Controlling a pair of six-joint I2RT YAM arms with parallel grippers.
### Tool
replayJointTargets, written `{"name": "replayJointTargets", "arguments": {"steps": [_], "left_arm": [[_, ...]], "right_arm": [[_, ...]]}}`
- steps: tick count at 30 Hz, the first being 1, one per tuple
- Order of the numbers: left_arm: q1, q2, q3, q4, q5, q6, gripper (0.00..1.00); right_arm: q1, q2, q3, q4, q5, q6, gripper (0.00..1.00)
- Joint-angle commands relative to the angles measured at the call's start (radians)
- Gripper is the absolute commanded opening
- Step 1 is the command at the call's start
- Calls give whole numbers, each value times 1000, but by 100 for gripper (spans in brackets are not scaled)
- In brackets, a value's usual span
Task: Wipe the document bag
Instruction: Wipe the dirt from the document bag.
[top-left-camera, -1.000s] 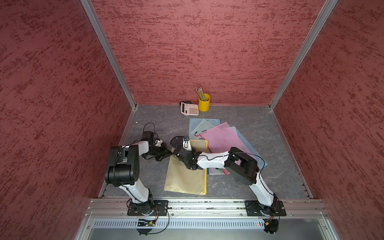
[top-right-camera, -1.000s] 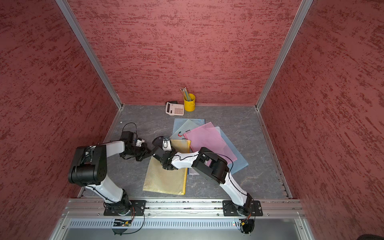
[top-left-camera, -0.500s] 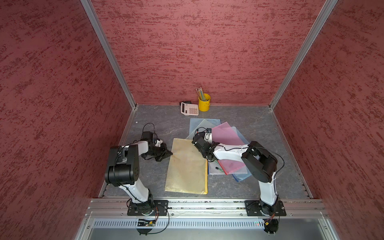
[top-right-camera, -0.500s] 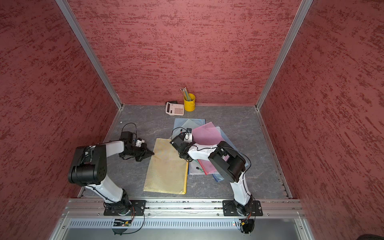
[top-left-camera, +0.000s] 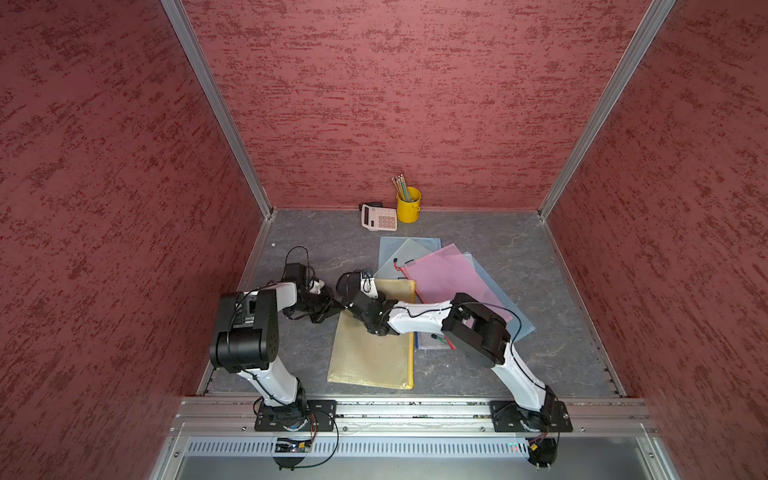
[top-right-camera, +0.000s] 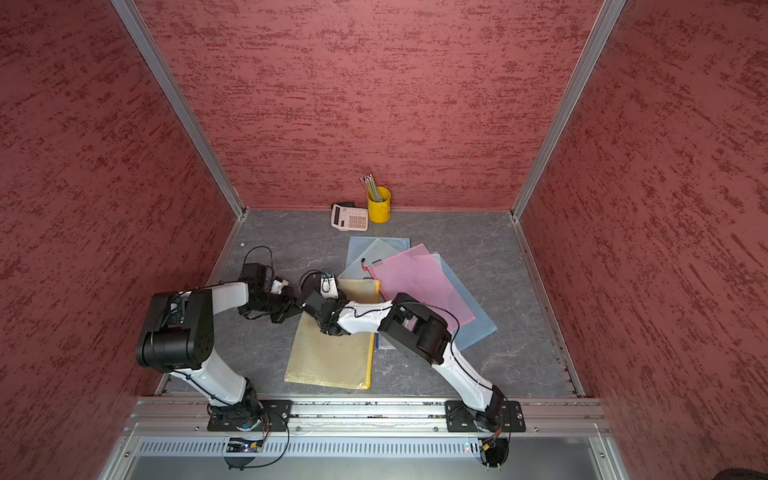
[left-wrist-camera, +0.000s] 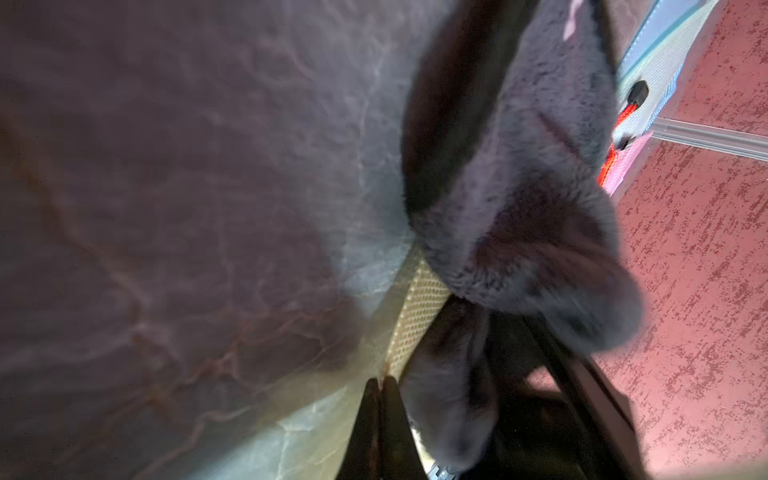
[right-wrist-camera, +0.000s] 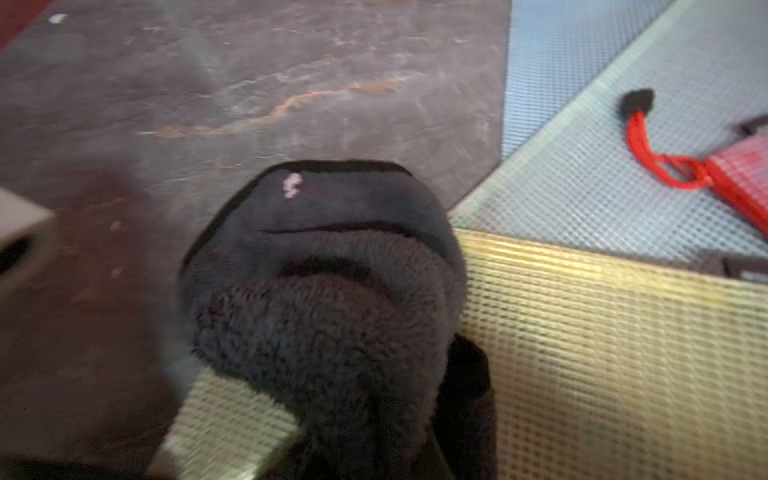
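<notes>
- Right claw is seen clenched on a dark cloth, and it has been swung back. Half a second ago it was out at the far right corner of the yellow document bag. Now it is returned to the far left corner, where it stood a second ago.
- One pass along the bag's far edge and back is thereby read. Wiping is judged well under way, with the bag's near stretch probably still to be covered.
- Left claw is found unmoved and shut tight, its tips set at the bag's left edge. Whether that edge is pinched or merely pressed cannot be told.
- The bag is laid flat on the table, seemingly unshifted, its right edge beside the pink bag.
- In the right wrist view, the cloth is pressed directly over the bag's corner, partly on mesh and partly on bare table.
</notes>
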Motion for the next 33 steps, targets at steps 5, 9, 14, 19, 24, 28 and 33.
{"name": "replayJointTargets", "arguments": {"steps": [5, 9, 14, 19, 24, 28, 33], "left_arm": [[1, 4, 0, -6, -8, 1, 0], [14, -9, -7, -6, -7, -7, 0], [17, -28, -27, 34, 1, -48, 0], [14, -53, -70, 107, 1, -119, 0], [13, -71, -113, 195, 5, -203, 0], [12, -76, -152, 263, 17, -259, 0], [12, -75, -189, 324, 26, -304, 0]], "right_arm": [[-132, -58, -162, -186, 220, 27, 0], [-168, -128, -229, -211, 271, 7, 0], [-132, -238, -162, -124, 229, -86, 0], [1, -191, 39, 23, -50, -216, 0], [82, -110, 26, 82, -216, -131, 0], [90, -85, -94, 219, -288, -103, 0], [116, -33, -145, 312, -341, -161, 0]]}}
